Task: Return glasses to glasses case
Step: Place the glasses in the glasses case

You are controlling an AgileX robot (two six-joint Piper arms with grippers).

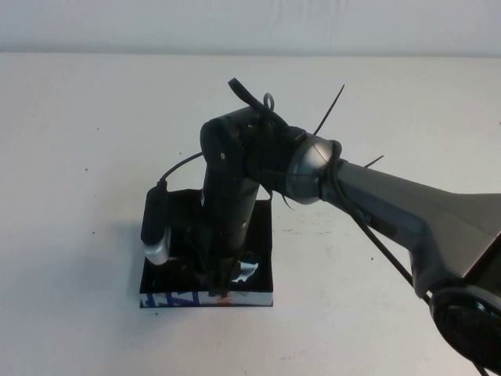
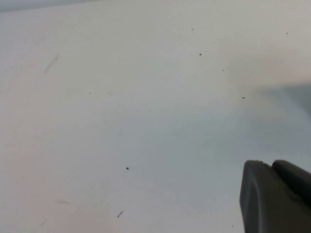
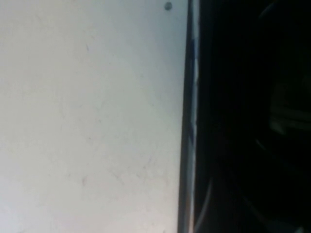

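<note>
The black glasses case [image 1: 261, 235] lies open left of the table's middle, its white, blue and orange strip [image 1: 176, 298] facing the near edge. My right gripper [image 1: 222, 283] reaches straight down into it, close to the front wall. Beside its tip a pale glint [image 1: 247, 271] looks like a lens of the glasses; their dark frame blends into the case, and I cannot tell whether the gripper touches them. In the right wrist view the case's edge [image 3: 187, 121] runs across the table with only darkness inside. My left gripper [image 2: 274, 201] shows only in its own wrist view, over bare table.
The right arm [image 1: 391, 207] stretches in from the near right and covers the case's middle. Its wrist camera [image 1: 156, 227] hangs over the case's left side. White table [image 1: 86, 141] surrounds the case on all sides.
</note>
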